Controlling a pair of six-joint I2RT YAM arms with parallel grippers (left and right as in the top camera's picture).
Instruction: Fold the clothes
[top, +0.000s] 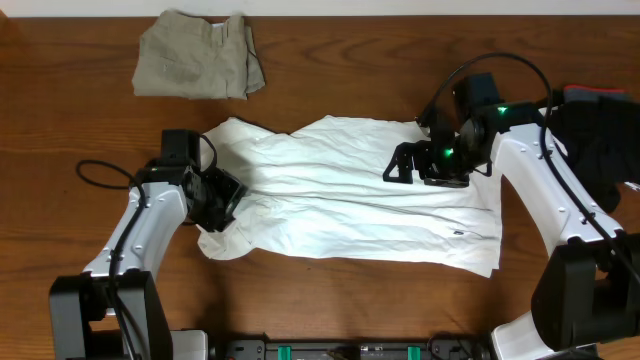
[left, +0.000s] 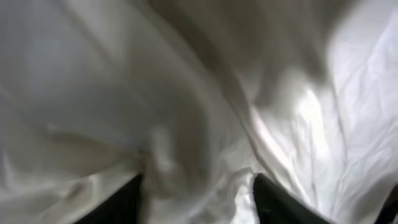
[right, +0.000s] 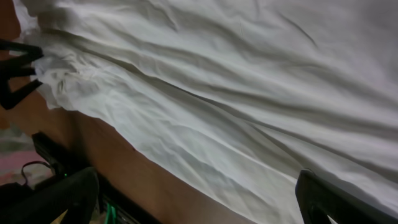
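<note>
Right gripper (right: 198, 186) wide open over T-shirt (right: 217, 93) (nothing held).

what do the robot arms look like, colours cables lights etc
The left arm and right arm have white shells with black joints. The left gripper and right gripper are black. Black cables loop off them; green lights glow by the right wrist.

White T-shirt (top: 340, 200): matt creased cloth; trousers (top: 195, 68): khaki matt cloth; table (top: 350, 300): smooth brown wood

No readable text (tiny mark (top: 457, 233) on T-shirt (top: 340, 200) illegible)
</note>
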